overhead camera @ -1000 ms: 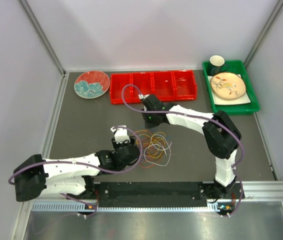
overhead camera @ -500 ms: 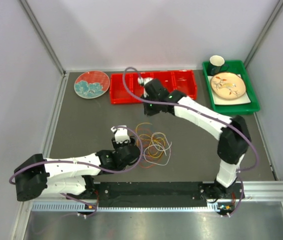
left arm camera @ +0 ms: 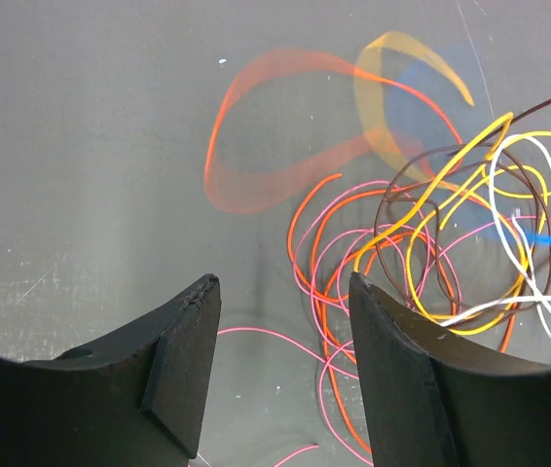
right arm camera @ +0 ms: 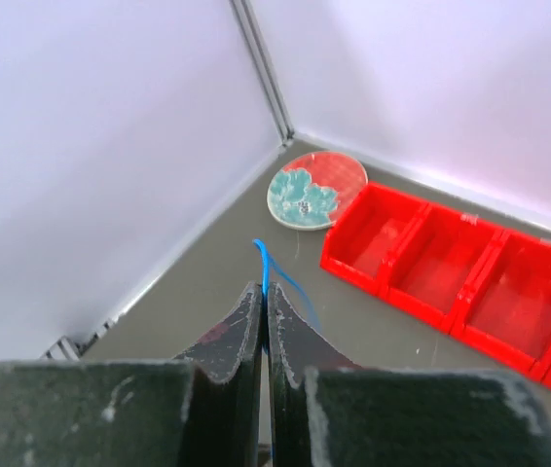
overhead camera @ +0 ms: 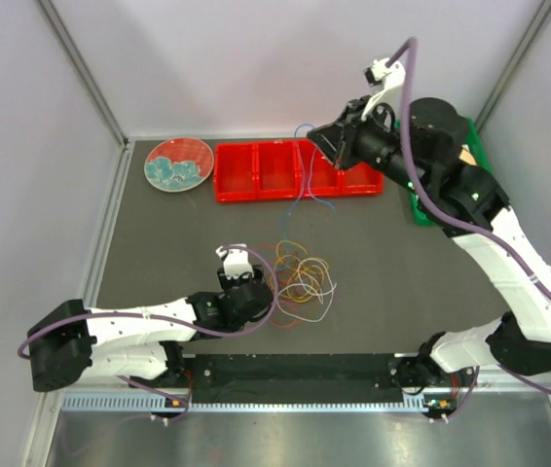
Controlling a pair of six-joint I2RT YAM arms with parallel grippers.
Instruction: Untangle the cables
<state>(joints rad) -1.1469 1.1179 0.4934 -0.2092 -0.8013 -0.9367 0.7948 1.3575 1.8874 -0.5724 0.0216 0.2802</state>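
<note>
Right arm has swung up and back since a second ago. Its right gripper (overhead camera: 332,146) was low beside the pile and is now high over the red tray (overhead camera: 256,195), at 12 o'clock from the pile. Left gripper (overhead camera: 253,292) sits low at the pile's 9 o'clock, fingers spread, gripping nothing. Cables (overhead camera: 302,277) lie in a loose heap mid-table, with orange, yellow, pink and white loops overlapping. Right fingers are clamped on a blue cable (right arm camera: 265,258) that hangs toward the table; its lower end is too thin to trace. Plate (overhead camera: 178,163) is at the tray's 9 o'clock.
</note>
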